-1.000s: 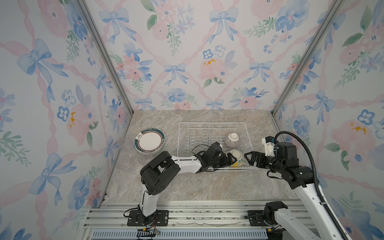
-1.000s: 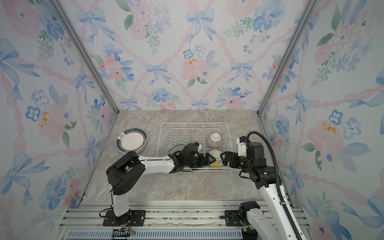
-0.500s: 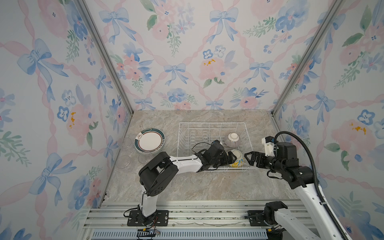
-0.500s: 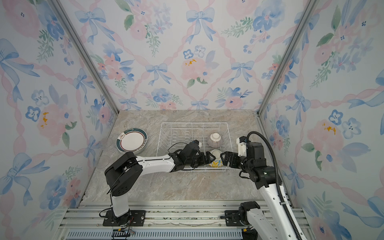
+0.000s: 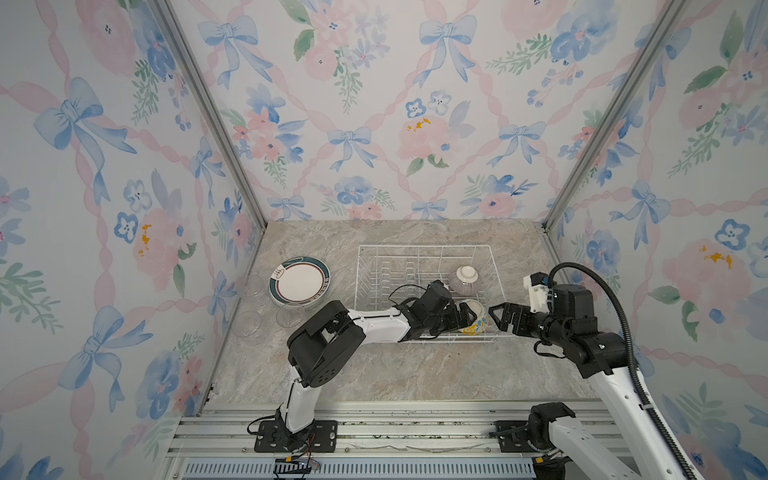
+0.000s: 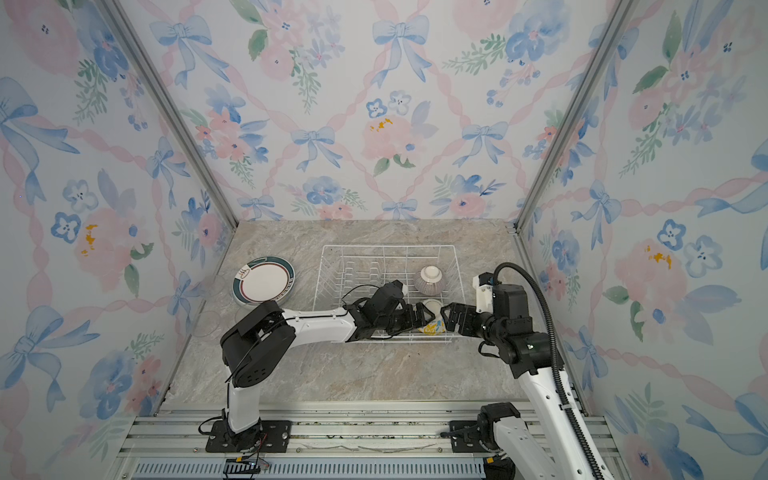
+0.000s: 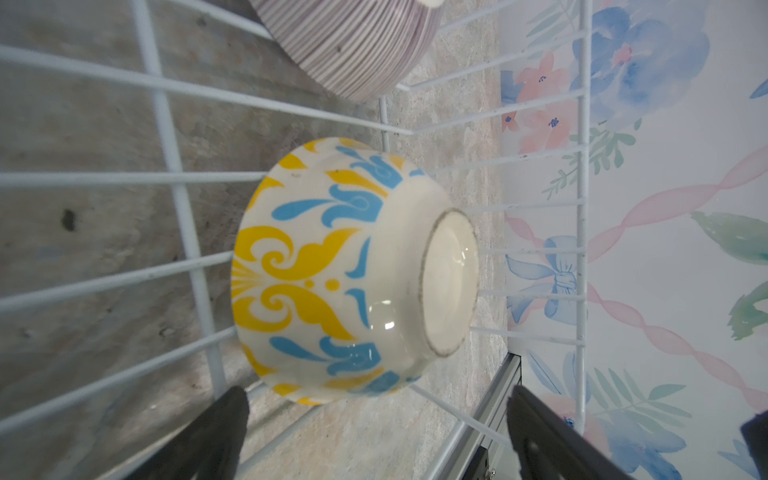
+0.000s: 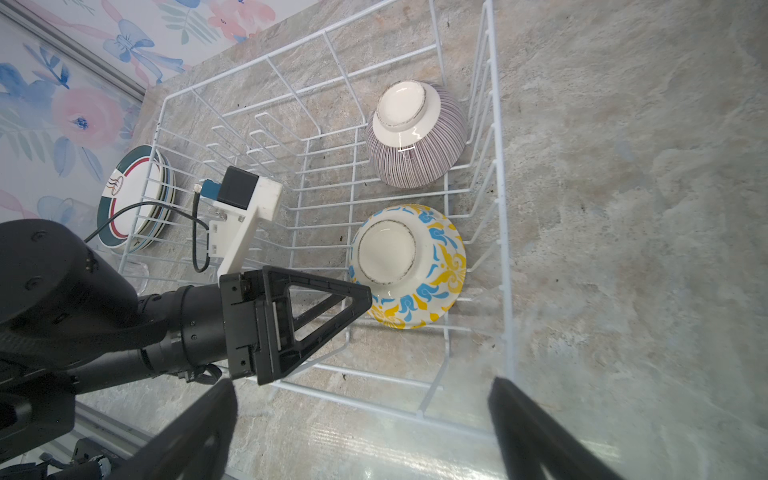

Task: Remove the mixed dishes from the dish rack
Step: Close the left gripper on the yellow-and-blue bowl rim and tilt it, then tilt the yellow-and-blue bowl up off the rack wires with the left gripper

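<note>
Judging the risk: on the bench (image 5: 415, 374) the dish rack (image 5: 424, 247) could be dragged if the left tool (image 5: 462, 318), spread wide inside it, snags a wire, or the glazed yellow-blue bowl (image 5: 474, 323) could slip. The rack holds two upturned bowls at its right end, the purple-striped bowl (image 5: 464, 279) far, the yellow-blue one near; the right tool (image 5: 498, 319) hangs spread just outside.

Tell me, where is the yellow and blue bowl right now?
In both top views the yellow-blue bowl sits upside down in the near right corner of the rack, just in front of the striped bowl.
</note>
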Action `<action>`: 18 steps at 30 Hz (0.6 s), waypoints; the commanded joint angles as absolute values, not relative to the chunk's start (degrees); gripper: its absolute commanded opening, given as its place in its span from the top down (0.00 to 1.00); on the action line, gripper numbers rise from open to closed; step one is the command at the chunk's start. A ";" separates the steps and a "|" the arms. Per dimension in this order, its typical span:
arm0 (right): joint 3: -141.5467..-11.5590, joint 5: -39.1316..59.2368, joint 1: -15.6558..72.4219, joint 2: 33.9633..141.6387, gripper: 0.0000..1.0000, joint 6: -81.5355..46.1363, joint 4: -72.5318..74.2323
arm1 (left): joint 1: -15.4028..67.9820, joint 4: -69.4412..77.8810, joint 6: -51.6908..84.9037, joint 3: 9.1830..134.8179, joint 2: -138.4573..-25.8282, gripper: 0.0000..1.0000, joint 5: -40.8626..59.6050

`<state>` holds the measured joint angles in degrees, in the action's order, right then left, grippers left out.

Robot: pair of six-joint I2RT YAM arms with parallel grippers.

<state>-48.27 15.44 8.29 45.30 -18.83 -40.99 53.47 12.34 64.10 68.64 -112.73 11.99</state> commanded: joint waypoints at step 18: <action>-48.66 15.31 7.65 46.21 0.03 -18.60 -42.45 | 52.76 12.12 61.96 74.05 -119.29 0.02 11.74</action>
<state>-48.27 15.44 8.29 46.22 -18.85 -41.01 53.17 12.14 63.46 73.08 -116.75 11.94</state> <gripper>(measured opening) 0.966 0.979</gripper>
